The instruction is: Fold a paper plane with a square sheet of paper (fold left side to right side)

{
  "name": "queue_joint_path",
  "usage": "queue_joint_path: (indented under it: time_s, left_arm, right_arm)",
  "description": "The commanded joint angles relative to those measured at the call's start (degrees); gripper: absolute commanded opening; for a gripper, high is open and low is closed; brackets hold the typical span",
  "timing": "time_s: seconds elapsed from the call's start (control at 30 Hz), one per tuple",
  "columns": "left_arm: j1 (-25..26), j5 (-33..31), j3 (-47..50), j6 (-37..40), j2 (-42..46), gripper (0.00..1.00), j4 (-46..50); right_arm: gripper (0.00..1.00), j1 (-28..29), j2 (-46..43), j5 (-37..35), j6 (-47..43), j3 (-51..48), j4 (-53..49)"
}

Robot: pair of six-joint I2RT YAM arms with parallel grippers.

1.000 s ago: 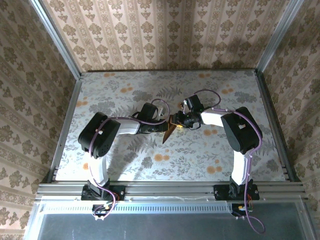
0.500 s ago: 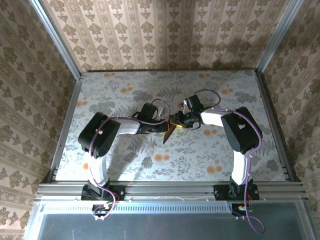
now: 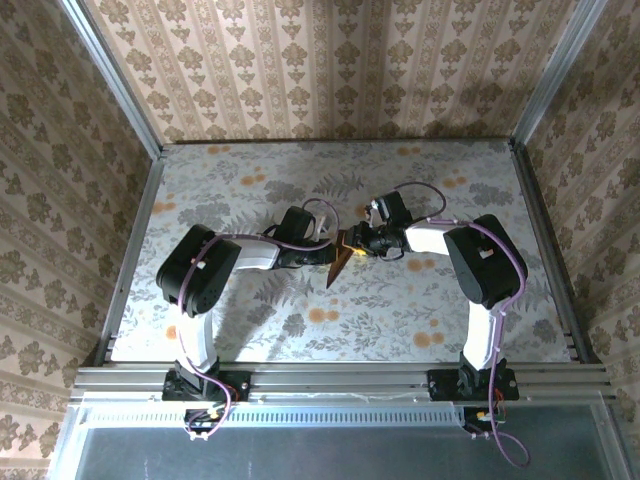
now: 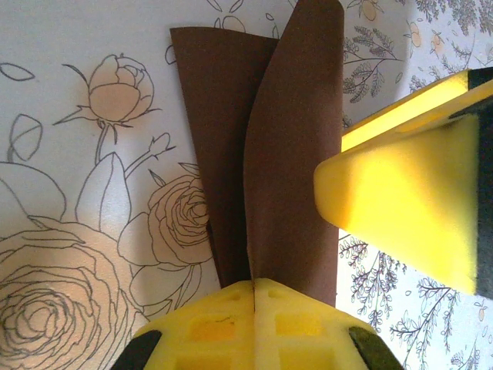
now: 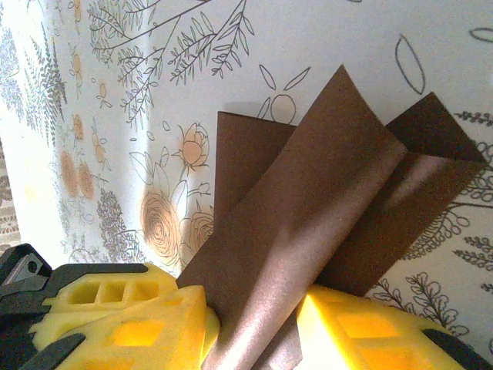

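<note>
Top external view: the square sheet of paper (image 3: 340,262), partly folded, stands at table centre between both grippers. Left gripper (image 4: 254,289), at the sheet's 9 o'clock, has fingers pressed together, pinching its edge. Right gripper (image 5: 250,312), at 3 o'clock, is part open around the folded layers.

The top cam sits high behind the arm bases and looks down toward 12 o'clock over the whole floral tabletop (image 3: 250,320). Both wrist cams are super close, each peeking past its own yellow pincer pads at the same folded brown paper (image 4: 269,154) (image 5: 308,223). That paper (image 3: 340,262) at mid-table is what all three views share.
</note>
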State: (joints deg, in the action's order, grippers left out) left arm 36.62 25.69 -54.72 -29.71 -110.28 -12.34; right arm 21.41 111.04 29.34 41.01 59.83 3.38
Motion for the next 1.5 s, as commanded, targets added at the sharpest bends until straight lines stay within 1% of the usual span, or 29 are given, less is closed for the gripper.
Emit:
queue_joint_path:
  time_s: [0.0,0.33,0.43,0.6,0.7,1.03,1.47]
  left_arm:
    - [-0.1,-2.4,2.8,0.6,-4.0,0.0,6.3]
    - [0.0,-2.6,3.0,0.8,-4.2,0.0,6.2]
    - [0.0,-2.7,3.1,0.7,-4.0,0.0,6.0]
    - [0.0,-2.8,3.2,1.0,-3.5,0.0,6.0]
    - [0.1,-2.8,3.2,1.0,-3.6,0.0,6.0]
    - [0.1,-3.1,3.2,1.0,-3.3,0.0,6.2]
    - [0.2,-3.4,3.3,1.1,-3.4,0.0,6.4]
  right_arm:
    - [0.38,-0.3,-2.0,0.5,0.9,-1.1,-1.8]
    - [0.38,-1.0,-5.7,0.1,0.7,-2.8,-2.8]
    - [0.36,-1.4,-7.0,-0.9,-0.5,-2.3,-4.5]
    - [0.16,-1.3,-6.3,-1.2,-2.0,0.9,-7.2]
    - [0.13,-0.4,-4.3,-1.5,-2.8,3.6,-8.9]
    - [0.11,1.1,1.6,-2.3,-4.0,8.4,-11.1]
    - [0.11,1.5,3.0,-4.3,-5.6,7.7,-13.8]
